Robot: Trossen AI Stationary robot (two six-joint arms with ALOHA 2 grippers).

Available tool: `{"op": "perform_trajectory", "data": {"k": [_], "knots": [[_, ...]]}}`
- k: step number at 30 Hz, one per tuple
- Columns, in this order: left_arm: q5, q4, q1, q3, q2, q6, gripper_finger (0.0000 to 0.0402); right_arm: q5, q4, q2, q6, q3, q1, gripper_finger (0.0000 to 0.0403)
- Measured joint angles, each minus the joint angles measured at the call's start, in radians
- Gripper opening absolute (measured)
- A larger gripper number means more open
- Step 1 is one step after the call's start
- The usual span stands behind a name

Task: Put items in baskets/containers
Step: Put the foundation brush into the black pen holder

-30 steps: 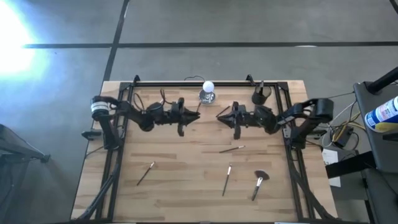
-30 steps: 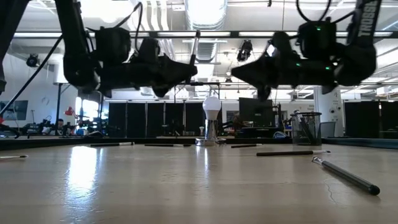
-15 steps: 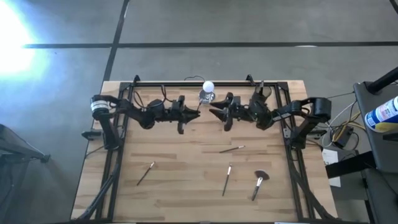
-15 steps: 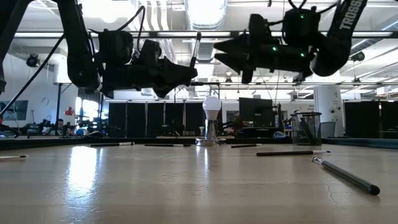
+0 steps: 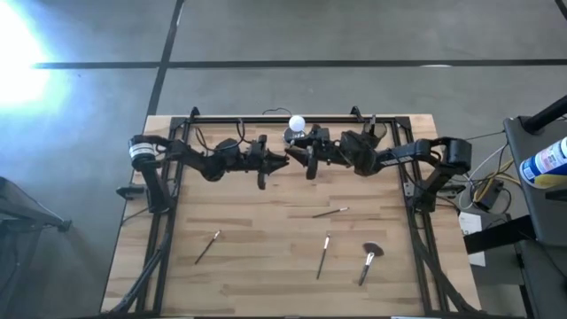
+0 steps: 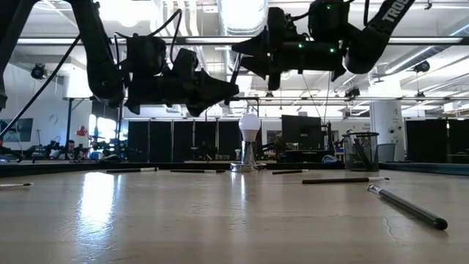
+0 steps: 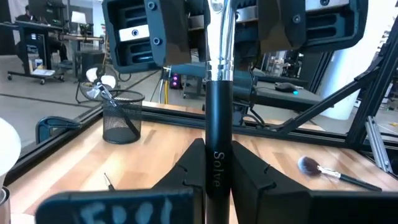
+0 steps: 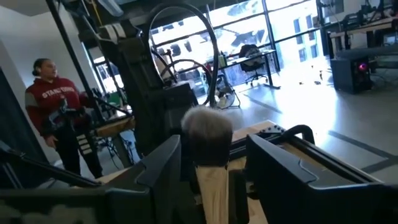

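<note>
The black-handled makeup brush [image 7: 217, 143] sits clenched upright in my left gripper [image 5: 282, 160], above the table's [image 5: 266, 275] upper centre in the high view. My right gripper [image 5: 292, 156] faces it with fingers spread either side of the bristle head, not closed. I judge the brush light, stiff and slick along the handle, soft at the tip, so I'd take it on the handle below the ferrule. The black mesh cup [image 5: 369, 136] stands at upper right; four brushes [image 5: 330, 213] lie lower down.

Glare top-left in high view; low view backlit, arms silhouetted; wrist foregrounds blurry.
</note>
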Motion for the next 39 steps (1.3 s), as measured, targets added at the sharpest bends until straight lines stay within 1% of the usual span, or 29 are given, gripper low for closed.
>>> {"op": "perform_trajectory", "data": {"k": [3, 9, 12, 14, 17, 19, 20, 22, 23, 28, 33, 37, 39], "knots": [[0.000, -0.006, 0.000, 0.007, 0.000, -0.009, 0.0037, 0.000, -0.006, 0.000, 0.001, 0.006, 0.000, 0.0142], [-0.008, -0.049, 0.000, 0.029, 0.000, -0.021, 0.0037, 0.002, -0.008, 0.000, -0.012, 0.006, 0.001, 0.0055], [-0.004, -0.055, 0.000, 0.038, 0.000, -0.047, 0.0039, 0.005, -0.009, 0.000, -0.028, 0.006, 0.007, 0.0052], [-0.002, -0.057, 0.000, 0.044, 0.000, -0.070, 0.0061, 0.005, -0.009, -0.002, -0.033, 0.006, 0.009, 0.0052], [-0.008, -0.057, 0.007, 0.054, 0.000, -0.099, 0.0116, 0.005, -0.017, -0.010, -0.051, 0.002, 0.010, 0.0052], [-0.008, -0.055, 0.017, 0.059, 0.000, -0.115, 0.0145, 0.006, -0.046, -0.038, -0.058, -0.007, 0.006, 0.0051], [-0.008, -0.050, 0.023, 0.060, 0.000, -0.115, 0.0156, 0.008, -0.076, -0.060, -0.071, -0.010, 0.001, 0.0049], [-0.002, -0.050, 0.038, 0.060, 0.000, -0.121, 0.0172, 0.029, -0.156, -0.119, -0.106, -0.020, -0.010, 0.0021], [0.001, -0.052, 0.042, 0.056, 0.000, -0.124, 0.0177, 0.051, -0.210, -0.157, -0.126, -0.023, -0.016, 0.0016], [-0.001, -0.047, 0.044, 0.009, 0.000, -0.122, 0.0182, 0.174, -0.507, -0.374, -0.231, -0.043, -0.063, 0.0014], [-0.024, -0.023, 0.046, -0.018, 0.000, -0.110, 0.0180, 0.301, -0.771, -0.578, -0.284, -0.060, -0.132, 0.0014], [-0.023, -0.022, 0.045, -0.019, 0.000, -0.100, 0.0180, 0.433, -0.974, -0.685, -0.273, -0.066, -0.224, 0.0014], [-0.023, -0.022, 0.045, -0.019, 0.000, -0.089, 0.0180, 0.467, -1.037, -0.715, -0.254, -0.071, -0.283, 0.0014]]}}
